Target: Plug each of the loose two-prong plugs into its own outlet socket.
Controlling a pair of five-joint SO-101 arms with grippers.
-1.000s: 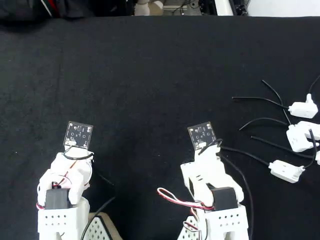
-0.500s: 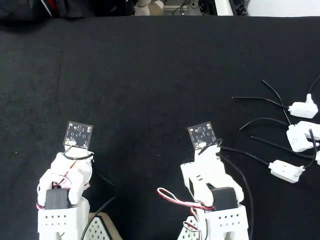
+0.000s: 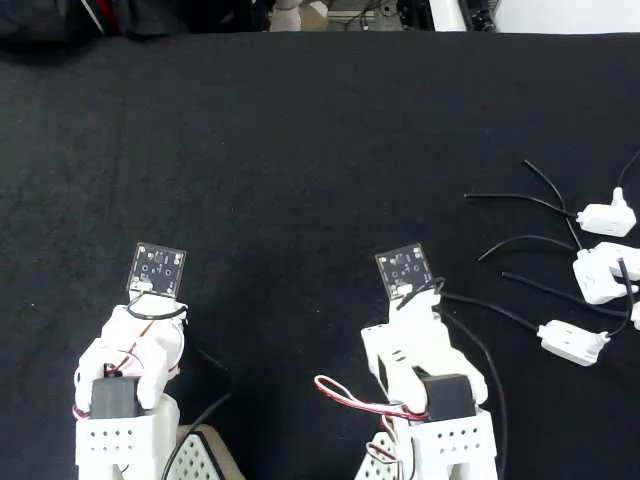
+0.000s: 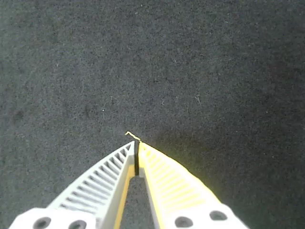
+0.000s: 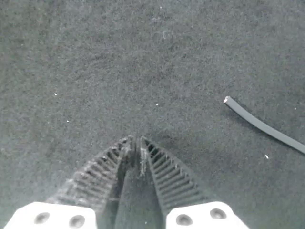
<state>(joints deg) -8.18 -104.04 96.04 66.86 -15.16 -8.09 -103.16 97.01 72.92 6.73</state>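
The table (image 3: pixel 320 150) is covered in black cloth that runs across the whole high view.

The left arm (image 3: pixel 128 375) sits folded at the near edge on the left. The right arm (image 3: pixel 425 380) sits folded at the near edge right of centre, with red and white wires looping at its base. Each arm carries a small dark board at its far end, one at (image 3: pixel 158 270) and one at (image 3: pixel 405 269).

Several white pieces lie together by the table's right edge, well apart from both arms. The far piece (image 3: pixel 607 217) is small, the middle piece (image 3: pixel 600 272) is the largest, and the near piece (image 3: pixel 570 342) lies closest to the right arm. These are the plugs and sockets, but I cannot tell which is which, and some look joined together.

Thin black cables (image 3: pixel 490 305) trail from the pieces leftward over the cloth, and one reaches close to the right arm. In the right wrist view a cable (image 5: pixel 259 124) ends loose on the cloth, beside the gripper and not touching it.

The left gripper (image 4: pixel 136 148) hangs over bare cloth with its fingers pressed together at the tips and nothing between them. The right gripper (image 5: pixel 136 143) has its fingers closed to a thin slit, also holding nothing.
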